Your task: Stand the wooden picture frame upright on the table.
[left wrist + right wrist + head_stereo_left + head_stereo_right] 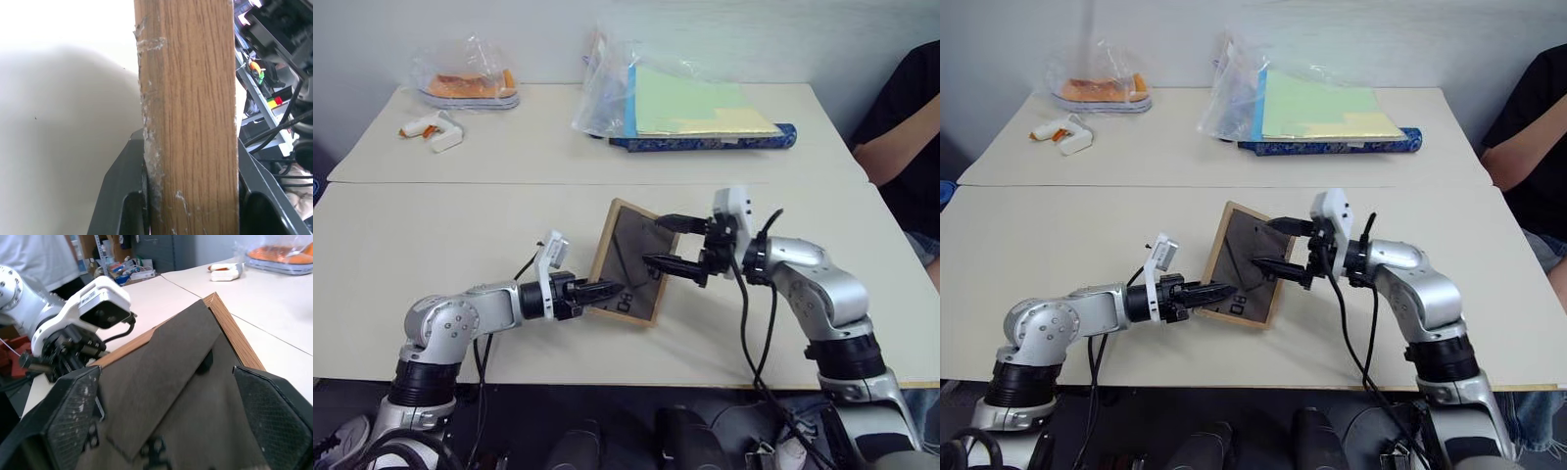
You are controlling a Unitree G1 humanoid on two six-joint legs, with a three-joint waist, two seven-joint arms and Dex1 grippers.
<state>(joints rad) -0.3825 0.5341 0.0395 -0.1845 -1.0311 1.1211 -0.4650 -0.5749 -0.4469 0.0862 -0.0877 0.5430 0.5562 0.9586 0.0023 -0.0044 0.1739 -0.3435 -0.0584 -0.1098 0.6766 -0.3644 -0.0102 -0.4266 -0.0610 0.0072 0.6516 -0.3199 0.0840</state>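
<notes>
The wooden picture frame [628, 262] is tilted up off the table [460, 245], its dark back with the stand panel [161, 377] facing me. My left gripper [607, 291] is shut on the frame's lower edge; in the left wrist view the light wood border [188, 117] sits clamped between both black fingers [122, 196]. My right gripper [654, 241] hovers at the frame's right side, open, its two fingers [73, 401] spread across the dark back with nothing gripped.
Green-yellow paper folders in plastic [690, 108] lie at the back of the table. A bag with something orange [470, 86] and a small white and orange object [433, 130] sit at the back left. A person's arm [901, 147] is at the right edge.
</notes>
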